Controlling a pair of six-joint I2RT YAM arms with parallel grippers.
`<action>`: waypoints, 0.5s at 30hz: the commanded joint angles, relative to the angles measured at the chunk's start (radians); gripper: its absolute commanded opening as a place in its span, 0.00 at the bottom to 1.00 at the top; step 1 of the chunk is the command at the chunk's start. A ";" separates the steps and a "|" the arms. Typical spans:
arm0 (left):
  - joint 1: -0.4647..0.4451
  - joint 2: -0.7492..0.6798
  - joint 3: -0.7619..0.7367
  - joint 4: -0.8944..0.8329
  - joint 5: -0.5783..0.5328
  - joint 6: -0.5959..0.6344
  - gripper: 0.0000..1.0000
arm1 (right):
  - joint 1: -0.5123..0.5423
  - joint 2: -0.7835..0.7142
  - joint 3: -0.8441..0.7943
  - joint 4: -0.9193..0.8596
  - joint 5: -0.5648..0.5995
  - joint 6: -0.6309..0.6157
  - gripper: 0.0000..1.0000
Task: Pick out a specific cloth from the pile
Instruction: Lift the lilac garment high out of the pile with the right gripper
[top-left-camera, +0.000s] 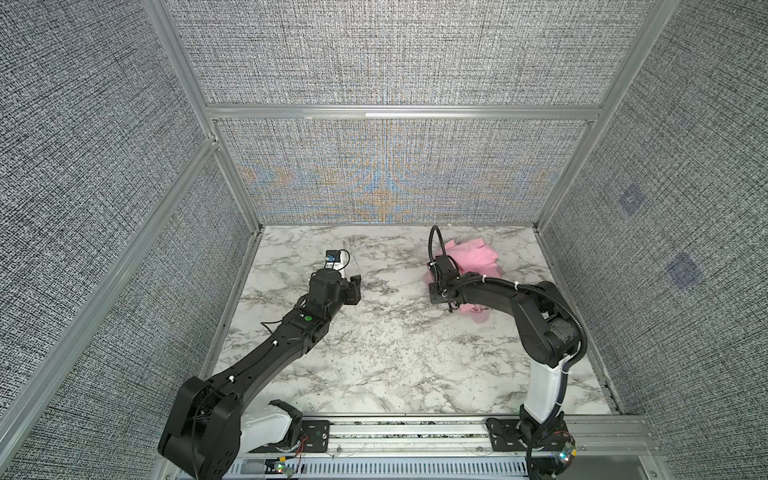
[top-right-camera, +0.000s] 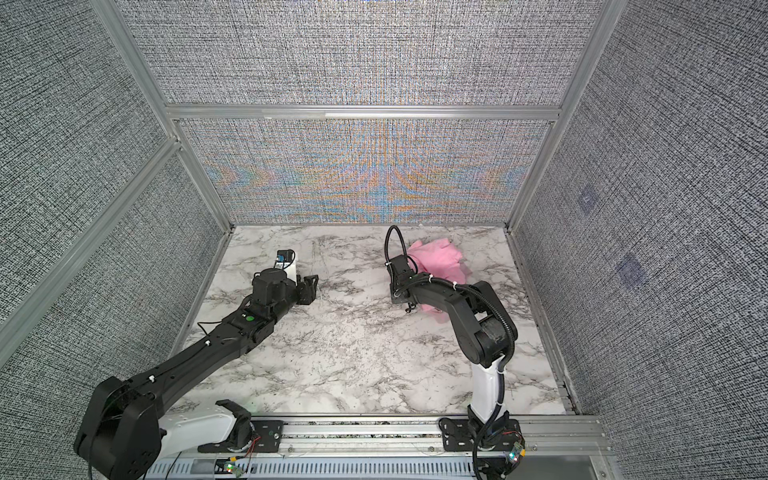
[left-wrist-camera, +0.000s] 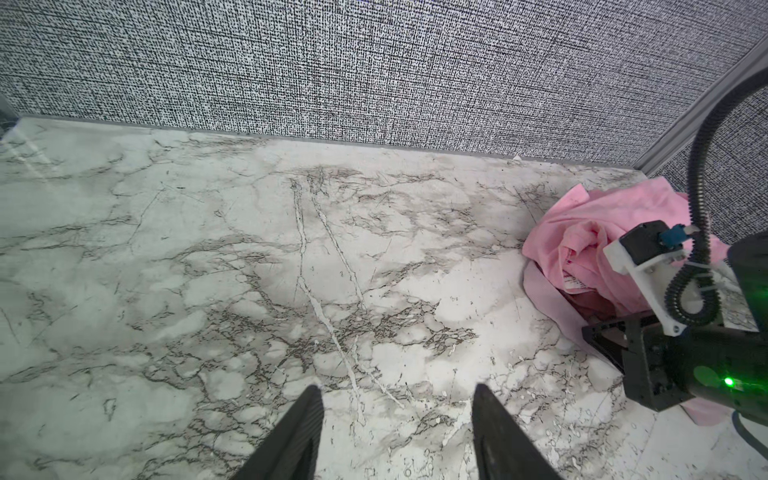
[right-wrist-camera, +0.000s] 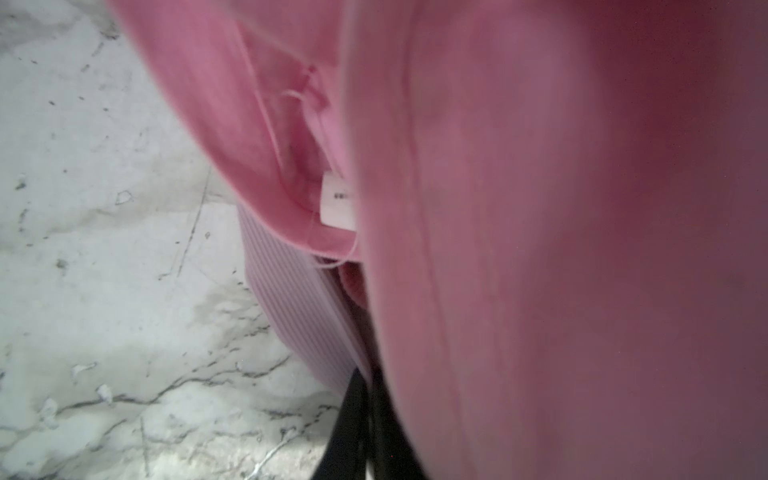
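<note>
Pink fabric of the pile (right-wrist-camera: 540, 249) sits blurred against the right wrist lens and fills most of that view. Right gripper (right-wrist-camera: 365, 380): fingers pressed together, pinching the edge of the cloth (right-wrist-camera: 291, 307). That cloth is a pale mauve ribbed piece lying lowest at the heap's edge, on the marble table (top-left-camera: 395, 353). A white label (right-wrist-camera: 338, 203) shows in a fold of the brighter pink layer above it. Right arm: white lower link upright from the near rail, elbow folded, forearm reaching across toward the heap, wrist tipped down at its near-left edge. In both top views the pile (top-right-camera: 436, 257) lies toward the far right corner of the table. Left gripper (left-wrist-camera: 397, 390): fingers spread over bare marble, well apart from the pile. Left arm: stretched diagonally from the near-left base toward the far middle.
</note>
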 joint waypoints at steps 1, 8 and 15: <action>0.006 -0.005 -0.003 0.020 0.004 0.005 0.59 | 0.002 -0.009 0.006 -0.015 0.018 0.014 0.00; 0.013 -0.015 -0.003 0.012 0.004 0.009 0.59 | 0.003 -0.167 -0.041 0.015 -0.005 0.034 0.00; 0.021 -0.034 0.006 -0.004 0.005 0.014 0.59 | -0.012 -0.323 -0.020 -0.017 -0.042 0.015 0.00</action>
